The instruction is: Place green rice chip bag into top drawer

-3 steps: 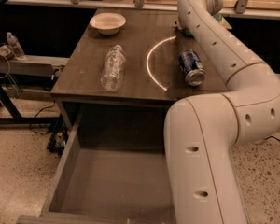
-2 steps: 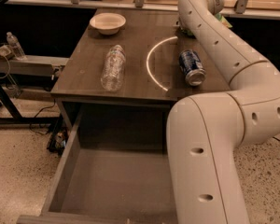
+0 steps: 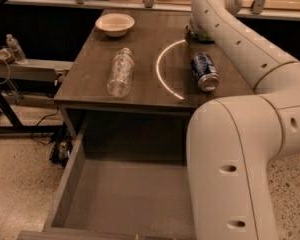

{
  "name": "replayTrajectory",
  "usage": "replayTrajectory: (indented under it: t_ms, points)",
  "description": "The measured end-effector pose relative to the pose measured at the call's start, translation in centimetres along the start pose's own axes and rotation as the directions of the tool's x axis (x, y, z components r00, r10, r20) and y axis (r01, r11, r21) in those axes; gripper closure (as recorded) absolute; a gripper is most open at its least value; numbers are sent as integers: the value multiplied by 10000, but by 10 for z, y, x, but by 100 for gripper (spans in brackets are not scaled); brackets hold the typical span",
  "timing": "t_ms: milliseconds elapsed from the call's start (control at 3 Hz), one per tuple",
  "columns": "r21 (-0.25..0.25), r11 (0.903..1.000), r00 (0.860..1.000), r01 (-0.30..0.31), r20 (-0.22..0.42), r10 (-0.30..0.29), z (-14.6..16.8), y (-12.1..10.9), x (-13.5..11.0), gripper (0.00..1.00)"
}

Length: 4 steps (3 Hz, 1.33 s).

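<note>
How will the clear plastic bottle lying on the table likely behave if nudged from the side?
The bottle lies on its side, so it would probably roll. It looks empty and thin-walled, so likely light and crushable. The claw is hidden behind the arm at the far right of the table.

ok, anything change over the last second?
The arm shifted slightly sideways and the gripper closed. The gripper sits at the far right of the grey wood-grain table, past the blue soda can, as before. The clear plastic bottle, white bowl and open grey wood-grain top drawer are unmoved.
</note>
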<state>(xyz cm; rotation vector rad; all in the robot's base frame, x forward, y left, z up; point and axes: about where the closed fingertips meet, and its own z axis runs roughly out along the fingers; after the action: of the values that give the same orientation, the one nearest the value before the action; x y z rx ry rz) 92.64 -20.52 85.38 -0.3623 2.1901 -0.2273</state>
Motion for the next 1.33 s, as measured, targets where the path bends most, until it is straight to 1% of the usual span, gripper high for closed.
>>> replayTrajectory:
  t_ms: [333, 667, 1000, 1333]
  points:
    - [-469, 9988, 9942, 118, 1073, -67, -58, -7, -39, 100]
    - [-790, 9968, 9723, 121, 2335, 67, -121, -32, -79, 100]
    - [-881, 9960, 9724, 169, 2332, 41, -121, -29, -79, 100]
    - [-1461, 9881, 9724, 478, 2330, -126, -123, -14, -76, 100]
